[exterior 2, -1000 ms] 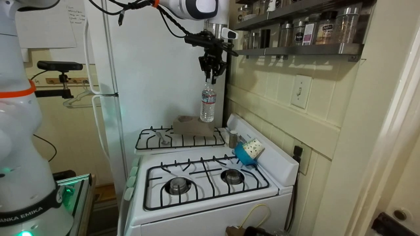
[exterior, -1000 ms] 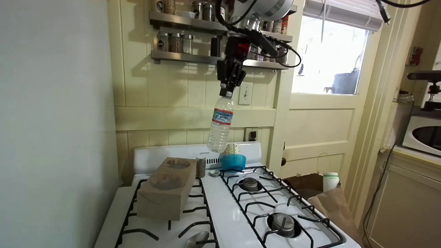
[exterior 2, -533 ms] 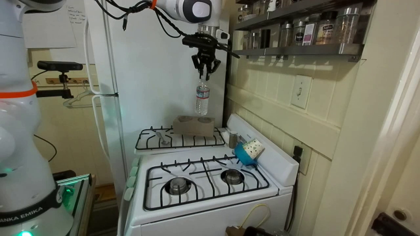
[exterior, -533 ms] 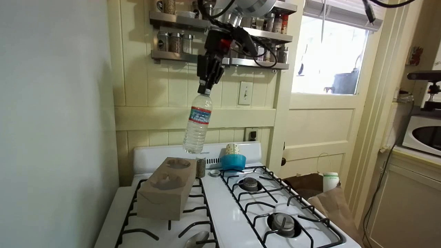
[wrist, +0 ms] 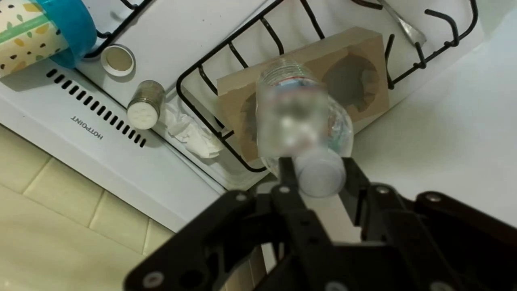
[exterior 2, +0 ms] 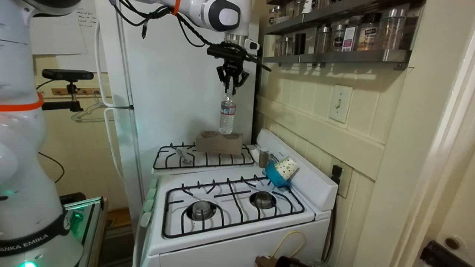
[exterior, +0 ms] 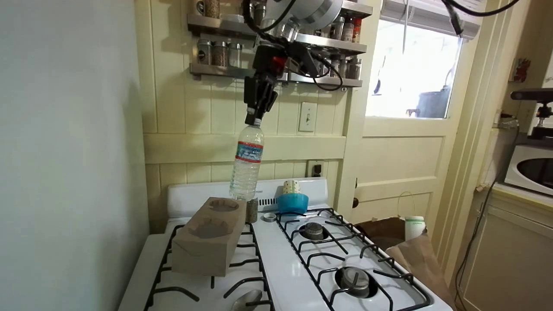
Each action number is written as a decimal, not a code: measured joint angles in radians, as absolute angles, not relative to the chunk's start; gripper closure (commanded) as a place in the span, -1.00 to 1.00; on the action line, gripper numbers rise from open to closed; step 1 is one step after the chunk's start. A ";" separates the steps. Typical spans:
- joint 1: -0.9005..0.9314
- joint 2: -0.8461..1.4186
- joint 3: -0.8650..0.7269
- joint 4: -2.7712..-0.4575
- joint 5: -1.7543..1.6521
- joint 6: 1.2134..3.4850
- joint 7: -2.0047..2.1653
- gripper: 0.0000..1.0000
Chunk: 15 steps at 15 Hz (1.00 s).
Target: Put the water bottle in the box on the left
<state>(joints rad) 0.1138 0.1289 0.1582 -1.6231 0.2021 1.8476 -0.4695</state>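
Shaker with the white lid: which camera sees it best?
The wrist view: the shaker is biggest there, white lid showing. Both exterior views show it smaller, side-on; in an exterior view the water bottle overlaps its top.

- A light switch [exterior: 307,117] sits on pale yellow panelling [exterior: 196,108].
- Two steel shelves [exterior 2: 352,56] hold spice jars [exterior 2: 324,40].
- Bright light fills a window [exterior: 414,82] in the door [exterior: 397,157], below a blind [exterior: 427,17].
- A white refrigerator [exterior 2: 170,81] stands near the panelling.

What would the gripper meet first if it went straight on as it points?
Most likely the cardboard box, met by the base of the water bottle that the gripper holds; exactly where on the box, depth leaves unclear.
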 measured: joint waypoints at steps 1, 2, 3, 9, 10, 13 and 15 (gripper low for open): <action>0.118 0.142 0.163 -1.622 0.199 1.856 -0.469 0.84; 0.123 0.156 0.168 -1.621 0.195 1.865 -0.469 0.84; 0.127 0.170 0.173 -1.619 0.188 1.875 -0.469 0.84; 0.142 0.212 0.180 -1.588 0.135 1.939 -0.469 0.84; 0.142 0.214 0.180 -1.580 0.132 1.943 -0.469 0.84; 0.142 0.223 0.183 -1.563 0.133 1.943 -0.469 0.84; 0.142 0.238 0.189 -1.551 0.133 1.943 -0.469 0.84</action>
<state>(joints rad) 0.1416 0.2377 0.1888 -1.5510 0.1334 1.9427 -0.4693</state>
